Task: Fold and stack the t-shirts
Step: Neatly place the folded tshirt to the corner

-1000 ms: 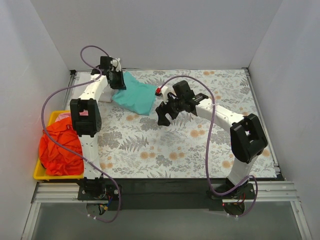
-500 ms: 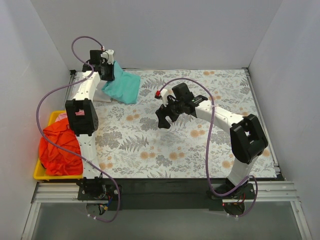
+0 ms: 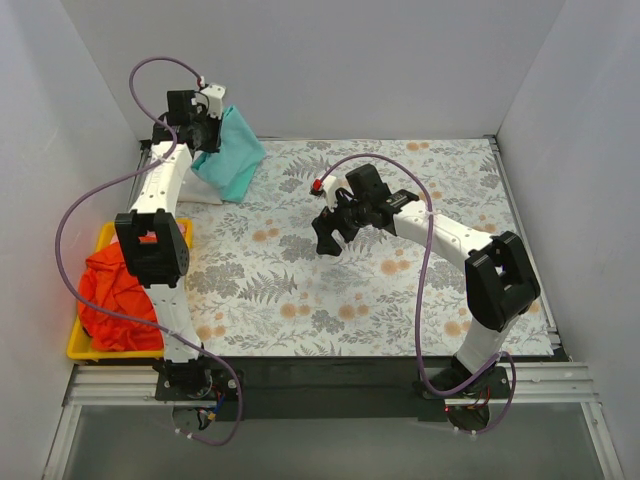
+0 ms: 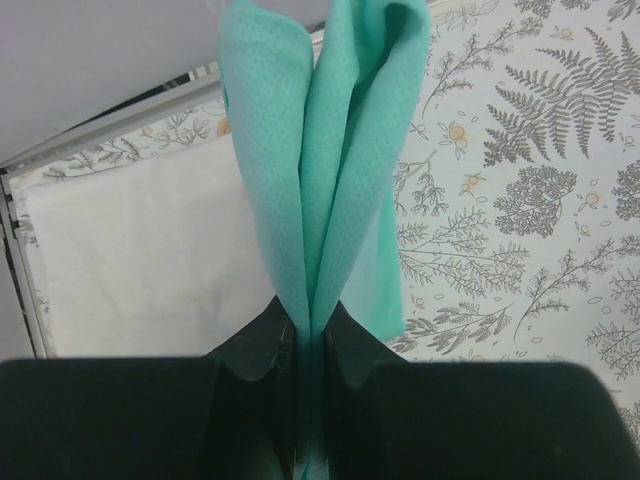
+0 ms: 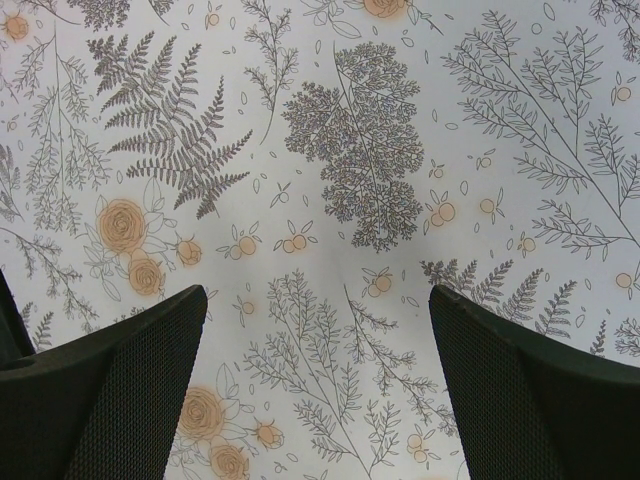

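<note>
Now our left gripper [image 4: 308,338] pinches the teal-green t-shirt [image 4: 345,150] aloft. Our right gripper [image 5: 318,385] hangs spread over the tablecloth [image 5: 350,170].

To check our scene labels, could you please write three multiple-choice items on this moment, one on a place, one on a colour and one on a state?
1. Where does the orange-red t-shirt lie?
A. in the yellow tray
B. spread out mid-table
C. at the far right corner

2. What colour is the t-shirt in the left gripper?
A. white
B. pink
C. teal-green

3. How do the jaws of the right gripper stand?
A. shut on cloth
B. open, holding nothing
C. shut, empty

Answers:
1 A: it is heaped in the tray at the left.
2 C: the teal-green t-shirt hangs pinched in the left wrist view.
3 B: the right wrist view shows only tablecloth between the spread jaws.
</note>
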Motion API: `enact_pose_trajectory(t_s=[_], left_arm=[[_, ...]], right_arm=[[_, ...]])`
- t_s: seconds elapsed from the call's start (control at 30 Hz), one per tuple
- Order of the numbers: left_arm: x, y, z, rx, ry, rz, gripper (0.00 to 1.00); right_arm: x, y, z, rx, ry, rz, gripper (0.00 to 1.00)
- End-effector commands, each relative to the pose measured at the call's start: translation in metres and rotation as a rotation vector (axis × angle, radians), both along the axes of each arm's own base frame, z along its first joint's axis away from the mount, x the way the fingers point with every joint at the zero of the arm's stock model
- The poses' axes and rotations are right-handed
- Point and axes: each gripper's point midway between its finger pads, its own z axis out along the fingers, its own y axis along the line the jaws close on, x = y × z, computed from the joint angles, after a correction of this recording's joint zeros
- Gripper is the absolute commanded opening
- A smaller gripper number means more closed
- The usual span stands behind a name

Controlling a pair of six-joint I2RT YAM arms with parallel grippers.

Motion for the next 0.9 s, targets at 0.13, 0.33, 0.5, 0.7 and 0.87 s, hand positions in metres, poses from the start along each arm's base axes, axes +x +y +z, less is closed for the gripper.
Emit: enact_pose_trajectory(t_s=[0.13, 0.33, 0.5, 0.7, 0.87], left_arm=[[-0.007, 0.025, 0.055, 0.046, -0.127, 0.035, 0.00], [-0.010, 0.028, 0.054, 0.035, -0.112, 0.039, 0.00], [-0.007, 0.044, 0.047, 0.029, -0.100, 0.078, 0.00], [0.004, 0.065, 0.030, 0.016, -0.078, 0.114, 0.00], [0.014, 0.082, 0.008, 0.020, -0.055, 0.131, 0.00]], right_arm=[[0.000, 0.001, 0.020, 0.031, -0.042, 0.003, 0.98], [0.001, 0.003, 0.020, 0.032, -0.039, 0.006, 0.98], [0.001, 0.004, 0.019, 0.034, -0.028, 0.008, 0.98], [0.001, 0.004, 0.014, 0.026, -0.016, 0.011, 0.98], [-0.001, 0.004, 0.010, 0.021, 0.001, 0.015, 0.98]])
